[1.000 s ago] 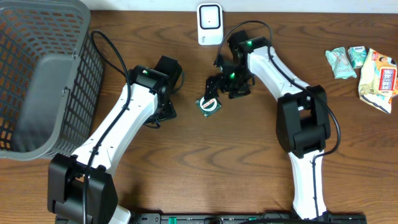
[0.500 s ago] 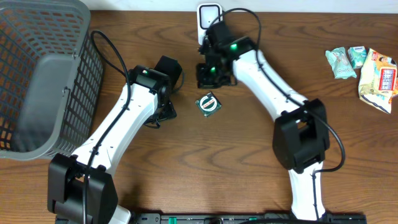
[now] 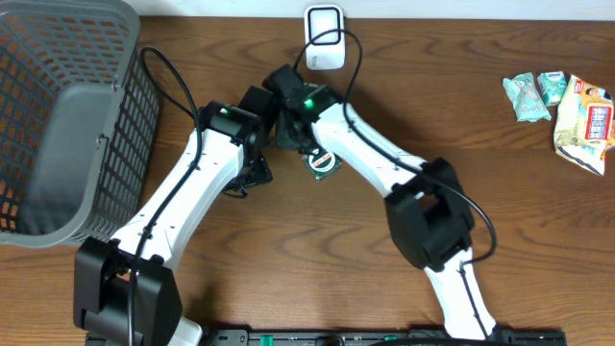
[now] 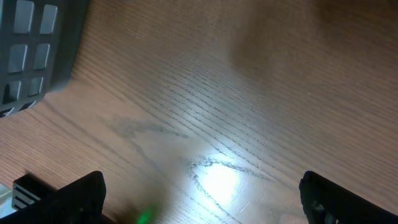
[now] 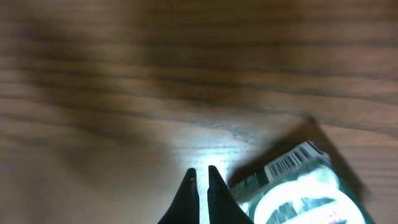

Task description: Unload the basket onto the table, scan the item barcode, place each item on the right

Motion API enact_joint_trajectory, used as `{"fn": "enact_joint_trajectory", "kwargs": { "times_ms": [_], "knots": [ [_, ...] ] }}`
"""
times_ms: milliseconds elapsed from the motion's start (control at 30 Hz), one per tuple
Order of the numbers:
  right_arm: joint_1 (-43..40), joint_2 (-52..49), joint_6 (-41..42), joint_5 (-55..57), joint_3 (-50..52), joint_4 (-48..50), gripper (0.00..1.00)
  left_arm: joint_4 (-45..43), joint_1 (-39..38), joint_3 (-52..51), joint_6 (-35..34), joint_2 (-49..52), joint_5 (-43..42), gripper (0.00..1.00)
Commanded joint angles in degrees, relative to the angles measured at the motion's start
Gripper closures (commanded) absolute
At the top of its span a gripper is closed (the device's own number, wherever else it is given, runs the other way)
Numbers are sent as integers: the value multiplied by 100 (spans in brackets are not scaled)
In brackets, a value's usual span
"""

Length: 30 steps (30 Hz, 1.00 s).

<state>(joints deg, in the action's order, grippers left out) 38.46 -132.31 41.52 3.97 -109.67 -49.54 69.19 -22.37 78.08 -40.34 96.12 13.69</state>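
The item, a small green and white packet [image 3: 322, 161], lies flat on the wooden table in front of the white scanner [image 3: 325, 38]. In the right wrist view the packet [image 5: 298, 196] shows a barcode [image 5: 292, 160] on its upper edge. My right gripper [image 5: 200, 177] is shut with nothing in it, its tips just left of the packet. From overhead the right gripper [image 3: 288, 135] sits up and left of the packet, close to the left arm's wrist. My left gripper [image 4: 202, 199] is open over bare wood, with nothing between its fingers.
A grey mesh basket [image 3: 58, 115] fills the far left, and its corner [image 4: 37, 43] shows in the left wrist view. Several snack packets [image 3: 562, 106] lie at the right edge. The two arms' wrists stand close together near the table's middle.
My right gripper was open at the packet, then shut empty and swung up towards the scanner and left towards the left arm. The packet stays on the table. The left arm has not moved.
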Motion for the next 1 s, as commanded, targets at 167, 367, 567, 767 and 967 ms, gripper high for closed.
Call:
{"fn": "enact_joint_trajectory", "kwargs": {
  "times_ms": [167, 367, 567, 767, 967],
  "knots": [
    [-98, -232, 168, 256, -11, -181, 99, 39, 17, -31, -50, -31, 94, 2],
    [-295, -94, 52, 66, -15, -726, 99, 42, 17, -31, -50, -31, 94, 2],
    [-684, 363, -586, -42, -15, -1493, 99, 42, 17, -31, -50, -31, 94, 2],
    [-994, 903, -1593, -1016, -15, -1919, 99, 42, 17, -31, -48, -31, 94, 2],
    [-872, 929, -1722, -1497, -13, -1578, 99, 39, 17, -31, -50, -31, 94, 2]
  ]
}}
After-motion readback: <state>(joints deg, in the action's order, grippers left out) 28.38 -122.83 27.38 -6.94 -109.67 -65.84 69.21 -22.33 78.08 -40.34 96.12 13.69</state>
